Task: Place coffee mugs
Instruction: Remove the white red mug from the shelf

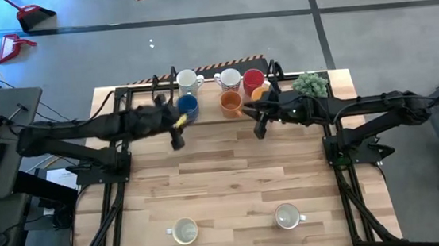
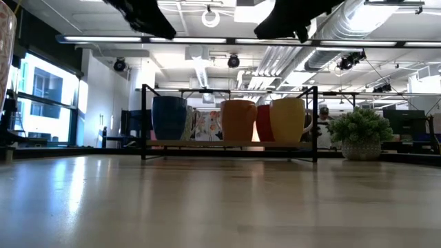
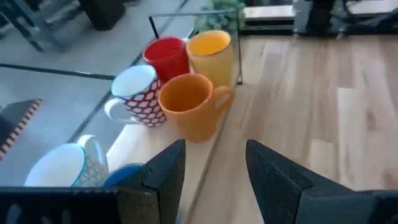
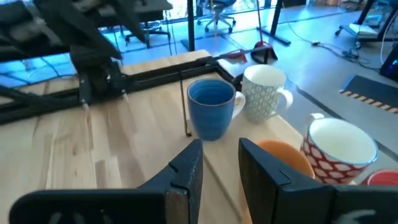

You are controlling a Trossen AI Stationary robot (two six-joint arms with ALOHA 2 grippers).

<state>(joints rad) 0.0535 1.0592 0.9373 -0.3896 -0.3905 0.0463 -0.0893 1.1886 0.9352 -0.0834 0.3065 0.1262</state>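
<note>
Coffee mugs, glossy round ceramic ones with side handles, crowd the black wire rack [image 1: 143,88]: the blue mug [image 1: 188,104], darker orange mug and yellow-orange mug at its front, the white patterned mug [image 1: 188,79], red-dotted white mug [image 1: 230,79] and red mug [image 1: 253,79] behind. Two cream mugs [image 1: 184,231] sit well away from it. I see my left gripper [image 1: 177,132] and right gripper [image 1: 261,124] both empty, fingers parted, before the rack. Tight packing worries me: fingers could nudge a neighbour or catch the frame.
</note>
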